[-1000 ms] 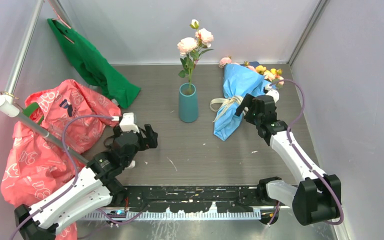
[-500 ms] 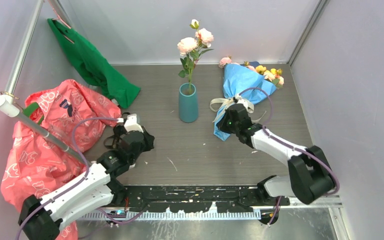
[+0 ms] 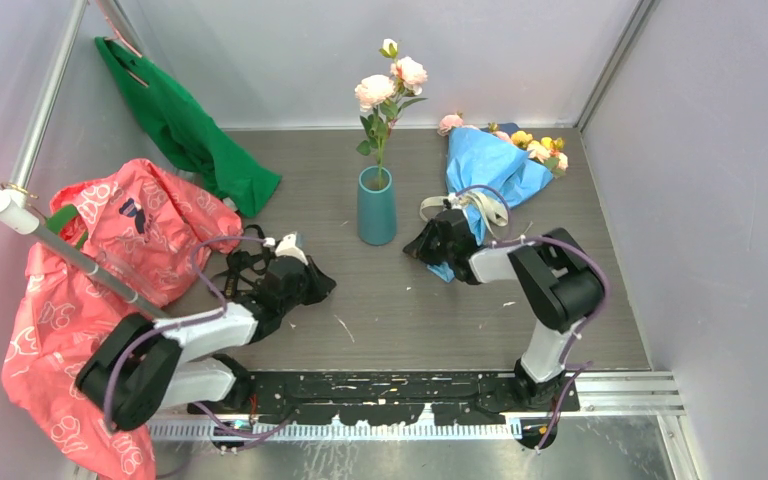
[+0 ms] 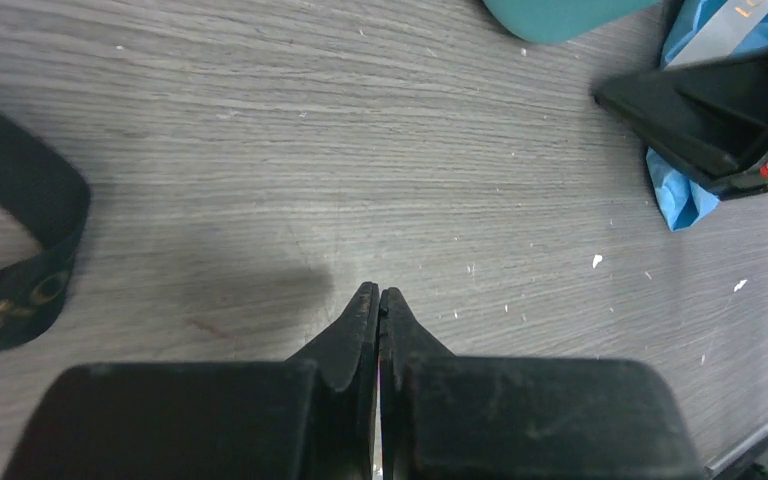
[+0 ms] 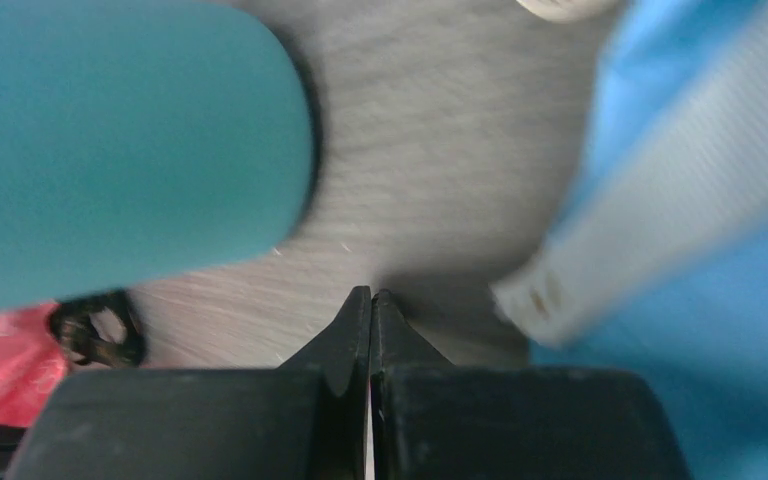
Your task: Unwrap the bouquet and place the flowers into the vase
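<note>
Holding three blooms (image 3: 375, 91), one vase (image 3: 377, 215) stands near one bouquet (image 3: 488, 168); left fingers (image 4: 360, 322), right fingers (image 5: 356, 322) pressed together.

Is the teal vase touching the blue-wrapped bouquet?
Apart. The top view shows a strip of table between the vase and the bouquet.

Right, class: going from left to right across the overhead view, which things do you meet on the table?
Red-pink printed bag → teal vase, holding pink flowers → blue-wrapped bouquet.
</note>
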### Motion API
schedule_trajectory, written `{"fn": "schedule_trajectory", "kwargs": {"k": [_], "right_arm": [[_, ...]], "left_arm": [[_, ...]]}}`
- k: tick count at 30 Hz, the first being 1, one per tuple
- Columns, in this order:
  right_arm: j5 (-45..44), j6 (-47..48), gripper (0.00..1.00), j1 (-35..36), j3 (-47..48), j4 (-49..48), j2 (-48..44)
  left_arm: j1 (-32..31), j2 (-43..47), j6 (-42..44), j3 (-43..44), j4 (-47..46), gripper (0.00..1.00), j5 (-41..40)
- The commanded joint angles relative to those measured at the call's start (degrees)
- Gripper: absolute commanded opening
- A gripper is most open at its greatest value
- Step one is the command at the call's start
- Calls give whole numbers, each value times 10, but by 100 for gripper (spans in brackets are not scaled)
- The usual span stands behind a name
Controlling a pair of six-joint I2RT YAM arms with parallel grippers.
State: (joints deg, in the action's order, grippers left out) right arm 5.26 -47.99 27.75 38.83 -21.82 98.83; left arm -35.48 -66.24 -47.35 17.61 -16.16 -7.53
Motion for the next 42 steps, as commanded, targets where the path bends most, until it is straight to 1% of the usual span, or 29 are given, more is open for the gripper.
{"fn": "schedule_trajectory", "kwargs": {"k": [1,3,5,12,20,28,31,37,42], "right_arm": [[56,-58,1,2,35,-137,85],[70,-76,1,2,38,-173,114],[70,-80,1,2,44,-180,127],[47,-49,1,2,58,-139,126],[51,-44,1,2,96,-132,171],[61,-34,1,1,163,-92,200],[63,-26,1,2,196,-69,212],[66,-3,1,0,263,-22,246],[81,-8,1,0,312,-14,280]], "left_arm": [[30,-86,-37,11,-185,0,97],[35,-122,-46,14,-220,0,108],[35,-130,-47,18,-222,0,105],[36,-109,-27,36,-170,0,81],[36,-96,-23,30,-156,0,80],[36,-74,-12,29,-129,0,80],[36,-64,-6,30,-112,0,54],[38,-47,7,31,-90,0,46],[41,-35,10,30,-73,0,41]]}}
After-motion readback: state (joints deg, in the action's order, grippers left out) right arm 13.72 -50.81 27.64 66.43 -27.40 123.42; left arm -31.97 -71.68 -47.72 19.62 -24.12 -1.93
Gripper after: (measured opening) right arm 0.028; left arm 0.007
